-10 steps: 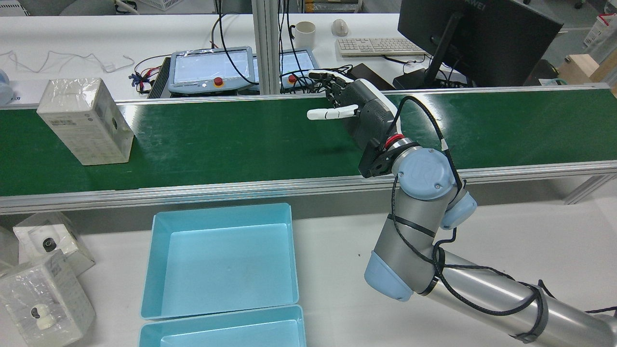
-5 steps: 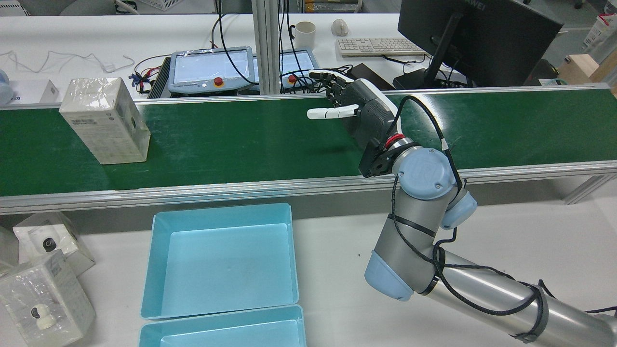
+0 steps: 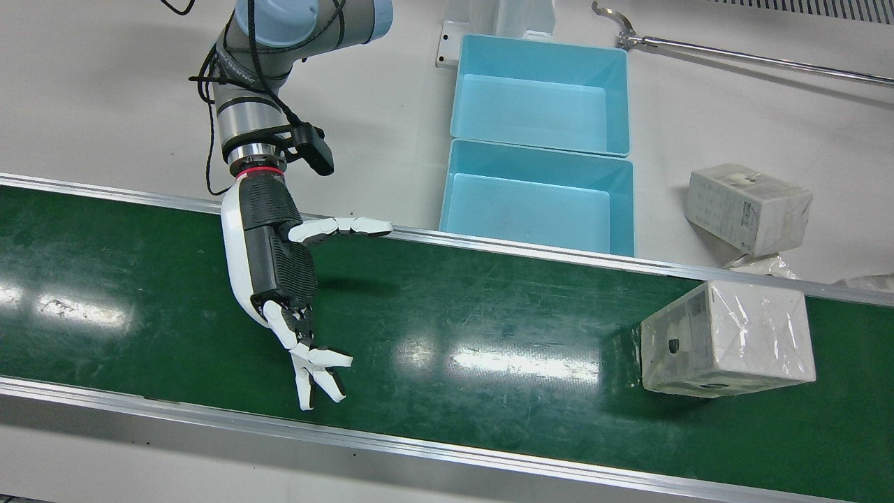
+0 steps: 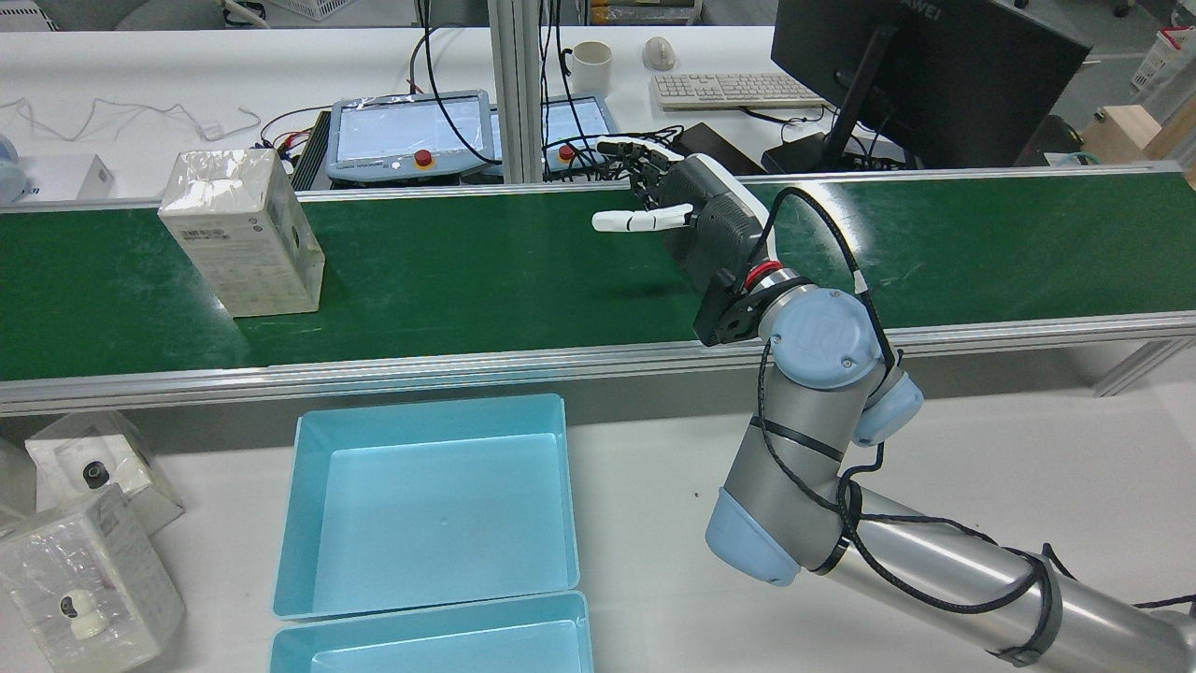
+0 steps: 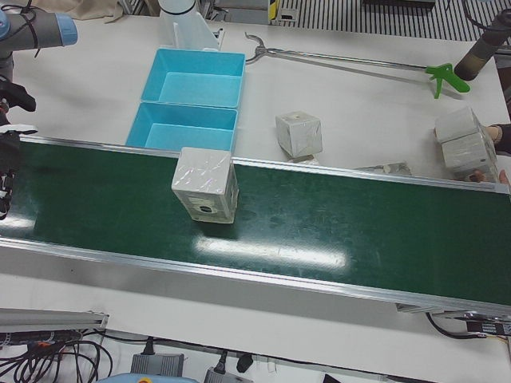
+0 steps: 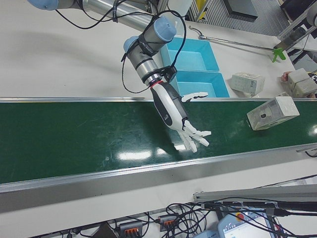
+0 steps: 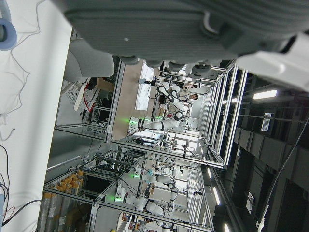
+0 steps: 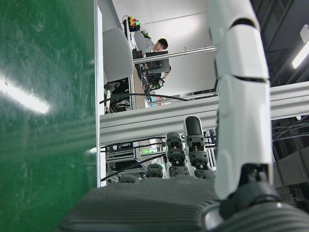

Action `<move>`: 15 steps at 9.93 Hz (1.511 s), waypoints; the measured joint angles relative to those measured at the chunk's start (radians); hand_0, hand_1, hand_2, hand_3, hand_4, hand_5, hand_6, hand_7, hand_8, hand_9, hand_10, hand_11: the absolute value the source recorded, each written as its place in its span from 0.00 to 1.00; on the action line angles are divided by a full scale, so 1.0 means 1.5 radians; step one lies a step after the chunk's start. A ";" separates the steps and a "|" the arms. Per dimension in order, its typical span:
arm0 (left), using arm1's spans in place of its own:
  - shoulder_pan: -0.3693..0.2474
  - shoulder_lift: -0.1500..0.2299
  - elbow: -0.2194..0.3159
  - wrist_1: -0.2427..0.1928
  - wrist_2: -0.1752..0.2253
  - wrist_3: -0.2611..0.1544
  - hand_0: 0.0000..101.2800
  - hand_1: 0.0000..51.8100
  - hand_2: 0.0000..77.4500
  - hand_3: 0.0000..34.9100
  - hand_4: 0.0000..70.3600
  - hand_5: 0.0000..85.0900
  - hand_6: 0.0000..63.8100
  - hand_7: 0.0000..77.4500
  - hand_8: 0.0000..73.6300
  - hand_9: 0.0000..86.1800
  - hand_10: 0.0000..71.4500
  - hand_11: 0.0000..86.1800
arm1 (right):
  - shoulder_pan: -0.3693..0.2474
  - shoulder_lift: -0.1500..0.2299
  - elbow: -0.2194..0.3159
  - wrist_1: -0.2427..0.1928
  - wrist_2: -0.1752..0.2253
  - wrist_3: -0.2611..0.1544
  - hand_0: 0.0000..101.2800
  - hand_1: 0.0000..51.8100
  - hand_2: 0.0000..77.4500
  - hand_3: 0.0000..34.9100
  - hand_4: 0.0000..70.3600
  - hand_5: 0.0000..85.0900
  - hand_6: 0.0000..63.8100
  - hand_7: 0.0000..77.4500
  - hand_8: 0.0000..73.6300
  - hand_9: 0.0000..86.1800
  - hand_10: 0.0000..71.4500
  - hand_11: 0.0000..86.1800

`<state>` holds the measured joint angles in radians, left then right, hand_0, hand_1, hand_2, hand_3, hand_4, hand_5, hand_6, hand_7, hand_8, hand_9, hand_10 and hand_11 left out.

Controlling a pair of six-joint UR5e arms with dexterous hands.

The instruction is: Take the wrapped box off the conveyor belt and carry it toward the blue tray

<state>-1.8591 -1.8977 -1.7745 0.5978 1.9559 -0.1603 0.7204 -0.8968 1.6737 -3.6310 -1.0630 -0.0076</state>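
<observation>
- Wrapped box (image 4: 243, 232) has ridden further along the conveyor belt (image 4: 486, 271) toward the right hand (image 4: 687, 220): in the rear view it was at the far 9 o'clock end 1.0 s ago, further in 0.5 s ago, and now sits just left of the grey teach pendant (image 4: 411, 136).
- Box still stands on the belt, well apart from the hand, nothing touching it. Front view has it at roughly 3 o'clock of the hand (image 3: 276, 269); box at (image 3: 726, 339).
- Left-front view: box (image 5: 205, 185) upright on the belt just in front of the near blue tray (image 5: 185, 128).
- Right hand barely moved across the 3 rear frames: same pose over the belt, only a slight shift of the thumb.
- Right hand is released and holds nothing, fingers (image 3: 314, 367) spread and stretched toward the belt's far rail, thumb (image 3: 342, 227) sticking out sideways toward the tray side. Right-front view confirms it empty (image 6: 178, 116).
- 2 blue trays side by side on the white table (image 4: 981, 449), unchanged: nearer 1 (image 4: 308, 523), second (image 4: 290, 645). Both look empty.
- Loose wrapped boxes (image 4: 84, 551) on the table at 9 o'clock of the trays, unchanged.
- Left hand: the underside of its palm (image 7: 169, 29) shows in its own camera, fingertips and part of the thumb visible; cannot tell its state.
</observation>
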 joint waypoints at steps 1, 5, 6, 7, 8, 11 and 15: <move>0.000 0.000 0.000 0.000 0.000 0.000 0.00 0.00 0.01 0.00 0.00 0.01 0.01 0.01 0.01 0.00 0.01 0.01 | 0.000 0.000 0.000 0.000 0.000 0.000 0.48 0.33 0.18 0.01 0.18 0.31 0.09 0.08 0.01 0.04 0.00 0.01; 0.000 0.000 0.000 0.000 0.000 0.000 0.00 0.00 0.01 0.00 0.00 0.01 0.01 0.01 0.01 0.01 0.01 0.01 | -0.001 0.001 0.001 0.000 0.000 0.001 0.49 0.37 0.20 0.00 0.17 0.31 0.09 0.08 0.00 0.03 0.00 0.01; 0.000 0.000 0.000 0.000 0.000 0.000 0.00 0.00 0.01 0.00 0.00 0.01 0.01 0.01 0.01 0.00 0.01 0.01 | -0.001 0.002 0.001 0.000 0.000 0.001 0.49 0.37 0.20 0.00 0.17 0.31 0.09 0.08 0.00 0.03 0.00 0.01; 0.000 0.000 0.000 0.000 0.000 0.000 0.00 0.00 0.01 0.00 0.00 0.01 0.01 0.01 0.01 0.00 0.01 0.01 | -0.001 0.001 0.001 0.000 0.000 0.001 0.49 0.37 0.20 0.00 0.17 0.31 0.09 0.08 0.00 0.03 0.00 0.01; 0.000 0.000 0.000 0.000 0.000 0.000 0.00 0.00 0.01 0.00 0.00 0.01 0.01 0.01 0.01 0.01 0.01 0.01 | -0.001 0.001 0.001 0.001 0.000 0.000 0.49 0.37 0.20 0.00 0.17 0.31 0.09 0.08 0.00 0.03 0.00 0.01; 0.000 0.000 0.000 0.000 0.000 0.000 0.00 0.00 0.01 0.00 0.00 0.01 0.01 0.01 0.01 0.00 0.01 0.01 | -0.008 0.002 0.000 0.024 -0.002 -0.010 0.49 0.34 0.21 0.00 0.19 0.31 0.09 0.10 0.01 0.03 0.00 0.01; 0.000 0.000 0.000 0.000 0.000 0.000 0.00 0.00 0.01 0.00 0.00 0.01 0.01 0.01 0.01 0.01 0.01 0.01 | -0.011 0.000 -0.006 0.036 -0.004 -0.021 0.49 0.36 0.21 0.00 0.19 0.31 0.11 0.09 0.01 0.04 0.00 0.01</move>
<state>-1.8592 -1.8977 -1.7745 0.5978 1.9559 -0.1603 0.7033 -0.8971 1.6652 -3.5766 -1.0690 -0.0394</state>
